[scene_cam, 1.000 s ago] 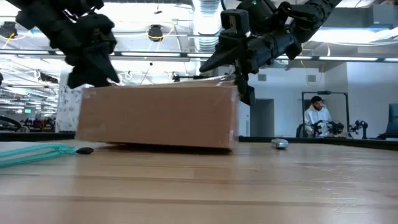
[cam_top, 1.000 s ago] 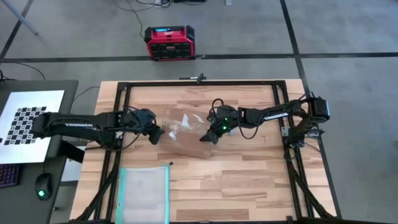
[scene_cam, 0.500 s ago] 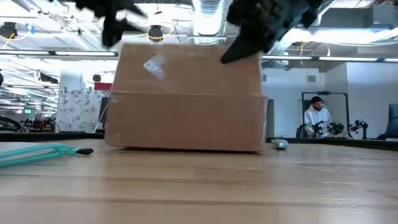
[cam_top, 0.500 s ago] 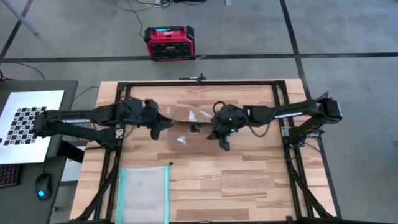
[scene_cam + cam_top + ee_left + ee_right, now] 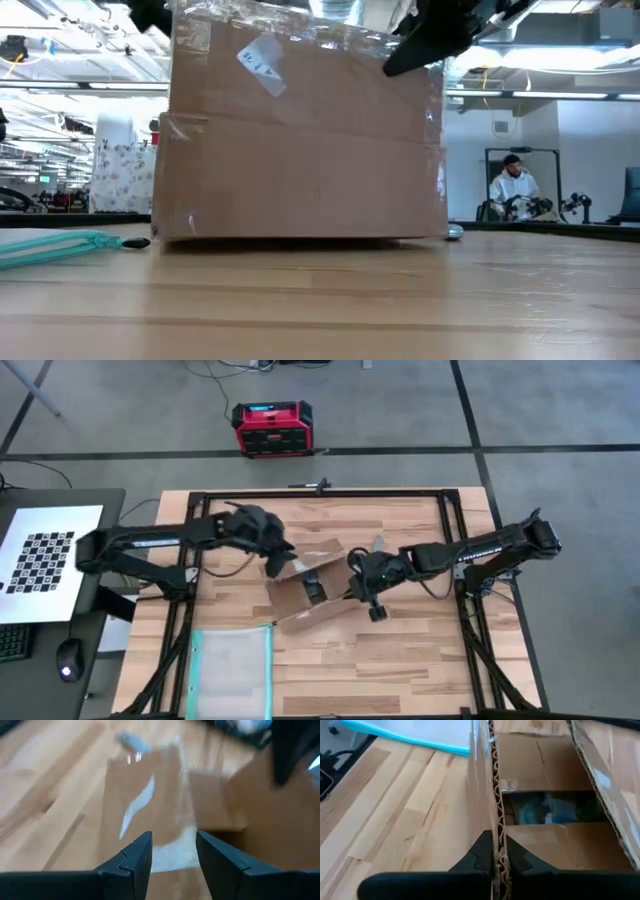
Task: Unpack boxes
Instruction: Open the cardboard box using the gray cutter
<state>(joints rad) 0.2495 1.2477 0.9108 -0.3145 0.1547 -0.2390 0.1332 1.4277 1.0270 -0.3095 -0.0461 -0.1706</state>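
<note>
cardboard box point(image 5: 305, 588) sits mid-surface, flaps up, top open; clear tape strips shine on the flaps, small white label on the side facing the low camera; right claw point(image 5: 496, 851) pressed together on the corrugated edge of one flap, pinching it, at the box's right side; right wrist view looks down into the box: something pale and bluish lies inside, too blurred to name; left claw point(image 5: 172, 851) at the box's far-left flap, fingers spread, a taped flap showing between them; can't tell if they touch it; clear teal-edged pouch point(image 5: 232, 670) flat at the near-left part of the wooden surface point(image 5: 400, 660), apart from the box; red and black case point(image 5: 271, 428) on the floor beyond the surface; person seated far back in the room in the low view
</note>
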